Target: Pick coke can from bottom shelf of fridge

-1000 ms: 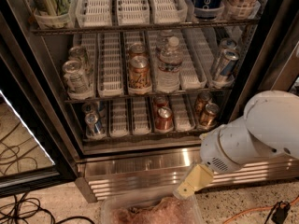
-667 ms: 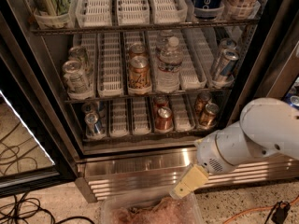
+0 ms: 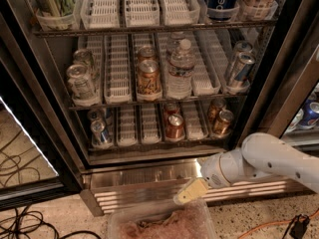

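The fridge (image 3: pixel 279 83) stands open, black-framed, with wire racks and white lane trays. On the bottom shelf (image 3: pixel 149 144) the red coke can (image 3: pixel 175 126) stands upright at the front of a middle lane, with a second reddish can (image 3: pixel 172 108) behind it. Blue-and-silver cans (image 3: pixel 101 132) stand at the shelf's left and brown-orange cans (image 3: pixel 223 122) at its right. My gripper (image 3: pixel 190 191), tan-tipped on a white arm (image 3: pixel 269 163), hangs below the shelf in front of the ribbed steel base (image 3: pixel 139 178), below and slightly right of the coke can, not touching it.
The middle shelf holds a clear water bottle (image 3: pixel 181 68) and several cans. A clear plastic bin (image 3: pixel 159 222) sits on the floor just below the gripper. Black cables (image 3: pixel 20 223) lie at the left, an orange cable (image 3: pixel 264 225) at the right. The glass door (image 3: pixel 25 148) stands open at left.
My arm has moved lower and a little left, carrying the gripper leftward along the steel base toward the middle lanes. The cans have not moved.
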`<state>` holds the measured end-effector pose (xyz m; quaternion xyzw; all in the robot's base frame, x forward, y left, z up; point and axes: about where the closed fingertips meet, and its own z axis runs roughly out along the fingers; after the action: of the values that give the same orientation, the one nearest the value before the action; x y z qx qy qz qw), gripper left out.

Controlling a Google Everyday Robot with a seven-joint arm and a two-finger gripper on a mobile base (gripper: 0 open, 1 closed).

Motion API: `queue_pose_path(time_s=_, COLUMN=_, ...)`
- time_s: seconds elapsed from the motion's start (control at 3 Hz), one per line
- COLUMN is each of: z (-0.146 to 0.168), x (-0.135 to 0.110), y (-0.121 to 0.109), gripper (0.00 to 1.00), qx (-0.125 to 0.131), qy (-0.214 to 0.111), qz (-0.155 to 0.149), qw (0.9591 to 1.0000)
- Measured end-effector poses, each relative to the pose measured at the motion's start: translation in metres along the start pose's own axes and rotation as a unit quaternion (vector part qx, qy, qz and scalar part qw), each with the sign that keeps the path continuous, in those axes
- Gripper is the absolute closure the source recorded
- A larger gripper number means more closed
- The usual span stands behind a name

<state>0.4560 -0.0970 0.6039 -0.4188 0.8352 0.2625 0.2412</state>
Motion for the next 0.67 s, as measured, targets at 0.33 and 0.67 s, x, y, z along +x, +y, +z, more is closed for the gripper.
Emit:
queue_pose_path(time_s=0.33, z=0.0126, x=0.0050, y=-0.0094, gripper=0.00, qx=0.006, qy=-0.009, qz=0.010, qw=0.9999)
queue_pose_path(time_s=0.67, z=0.0137, x=0.0047, y=-0.0100, gripper=0.00, qx=0.006, qy=-0.010, qz=0.011, qw=0.9999)
